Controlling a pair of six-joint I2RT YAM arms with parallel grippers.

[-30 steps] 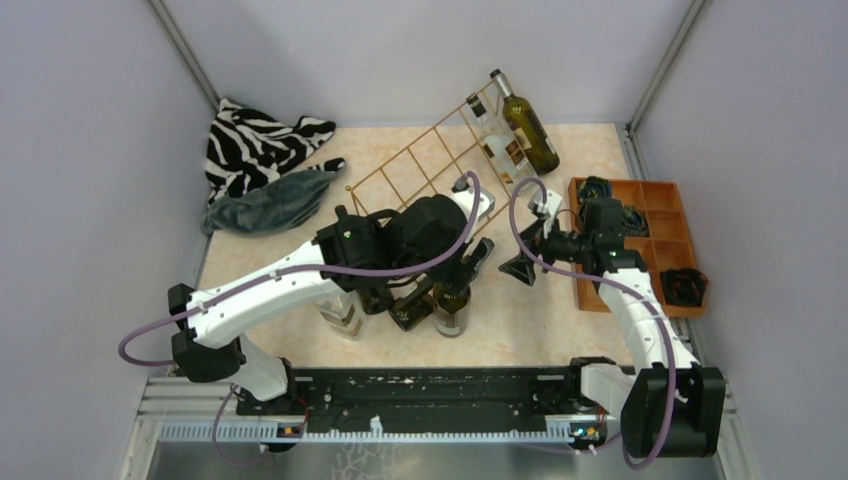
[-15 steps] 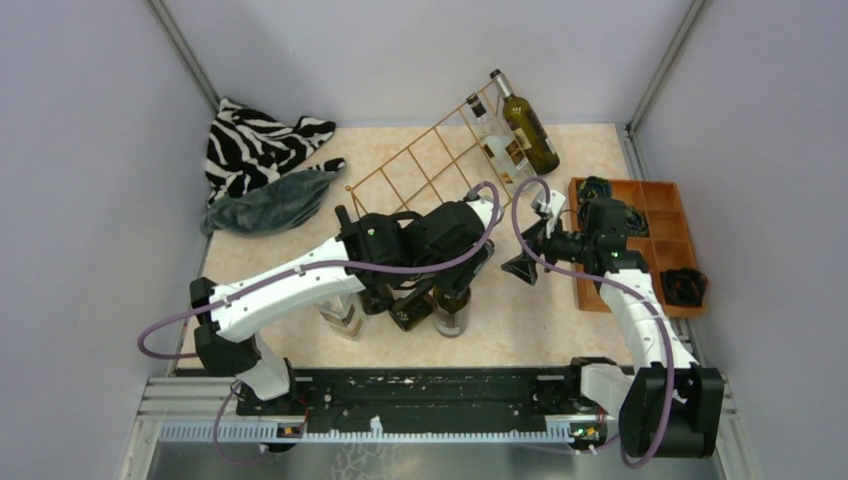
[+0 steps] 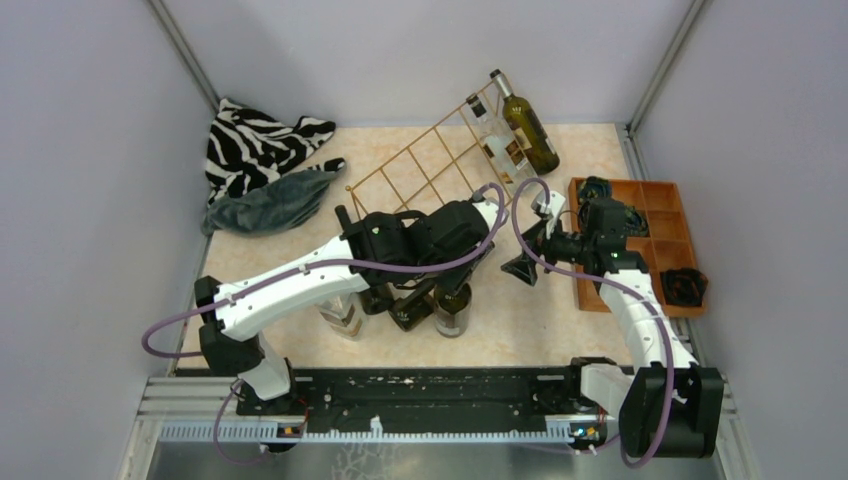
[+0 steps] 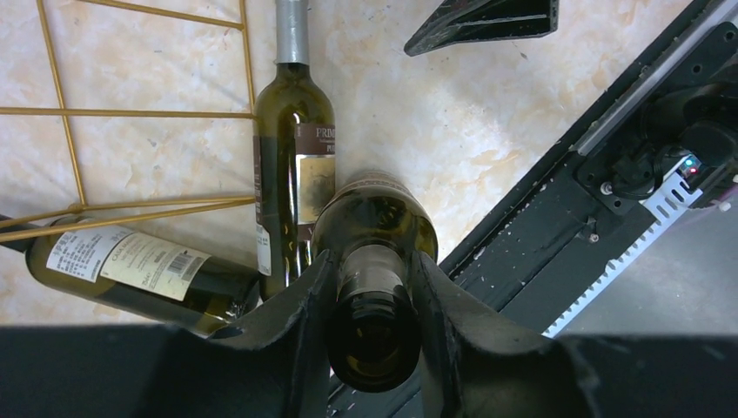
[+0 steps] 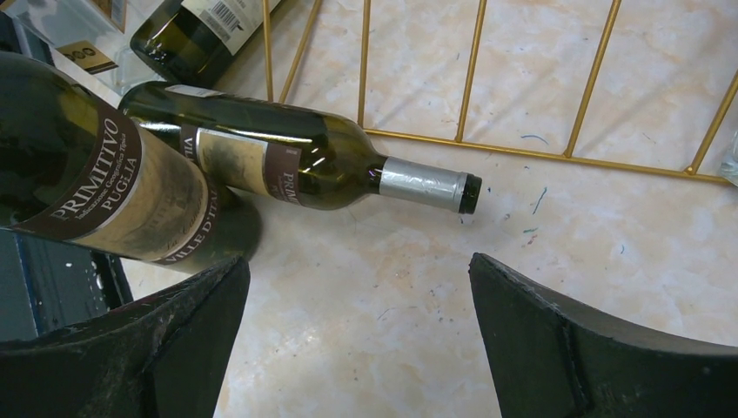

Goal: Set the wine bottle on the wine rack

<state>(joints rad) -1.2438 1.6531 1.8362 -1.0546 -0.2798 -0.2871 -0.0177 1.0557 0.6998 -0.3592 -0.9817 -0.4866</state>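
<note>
A dark green wine bottle (image 4: pixel 374 218) stands upright on the table, and my left gripper (image 4: pixel 372 266) is shut on its neck from above. In the top view it stands mid-table (image 3: pixel 452 308) under the left gripper (image 3: pixel 458 282); the right wrist view shows its "Primitivo Puglia" label (image 5: pixel 96 187). The gold wire wine rack (image 3: pixel 425 165) lies tilted behind it, with a green bottle (image 3: pixel 530 130) and a clear one (image 3: pixel 490 135) at its far right end. My right gripper (image 3: pixel 522 268) hangs open just right of the held bottle, with only bare table between its fingers (image 5: pixel 531 322).
Two more bottles lie on the table by the rack's edge (image 4: pixel 291 148) (image 4: pixel 130 266). A clear bottle (image 3: pixel 340 315) stands under the left arm. An orange tray (image 3: pixel 660 235) sits at the right. Zebra cloth (image 3: pixel 255 140) and grey cloth (image 3: pixel 275 200) lie far left.
The left gripper's jaws have shut on the upright bottle's neck, and the left arm has shifted slightly right. The right arm has not moved.
</note>
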